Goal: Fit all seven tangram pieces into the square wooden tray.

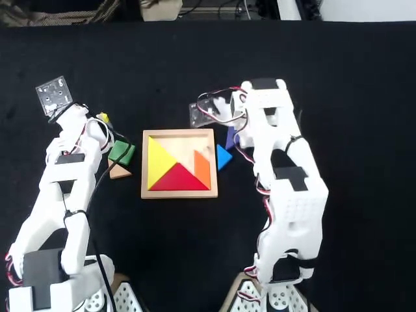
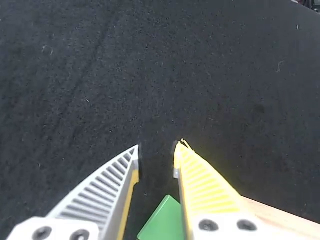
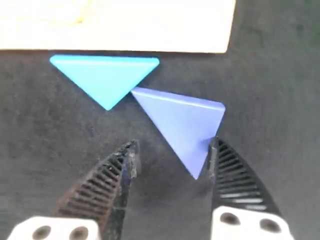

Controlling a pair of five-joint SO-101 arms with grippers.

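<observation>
Wooden tray: holds the yellow piece, red piece and orange piece.
Left gripper: yours is released, with the green piece on the table below its fingers.
Right gripper: yours is released, and the violet triangle between its fingers touches one. The light blue triangle lies beyond the tips.

The black-covered worktop spread in front of me, with the square wooden tray lying at its middle. Left of the tray, just beside it, rests a green piece, and a small tan triangle lies close by on the near side of it. Right of the tray, a light blue triangle lies with its long edge along the tray's side. A violet-blue triangle meets the middle of its short side with a corner, slightly farther from the tray.
</observation>
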